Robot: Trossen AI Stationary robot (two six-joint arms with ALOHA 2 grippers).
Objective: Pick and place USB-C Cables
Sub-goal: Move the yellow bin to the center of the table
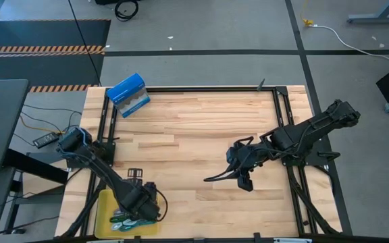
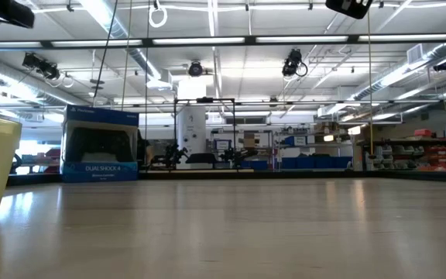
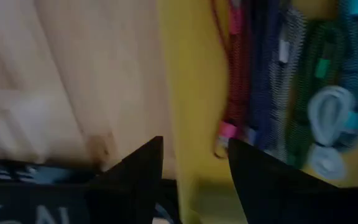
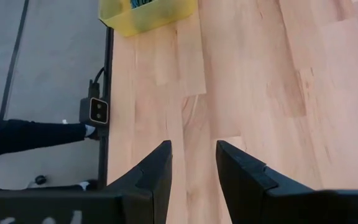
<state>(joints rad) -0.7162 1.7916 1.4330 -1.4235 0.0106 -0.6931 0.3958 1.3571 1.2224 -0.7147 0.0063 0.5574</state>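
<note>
All USB-C cables (image 3: 272, 81) seen lay bundled in yellow tray (image 1: 103, 217); none on tabletop (image 1: 194, 135) yet, so prob. early. Left gripper (image 3: 194, 158) over tray, part-open, empty. Right gripper (image 4: 192, 163) idle mid-tabletop, part-open.

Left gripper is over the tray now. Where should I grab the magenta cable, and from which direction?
Take the magenta cable mid-bundle, coming straight down with the left gripper, fingers across its length. It lies flat in the yellow tray, outermost, bare tray on one side, the purple cable tight against the other. That side looks cramped, so the grip may snag.
</note>
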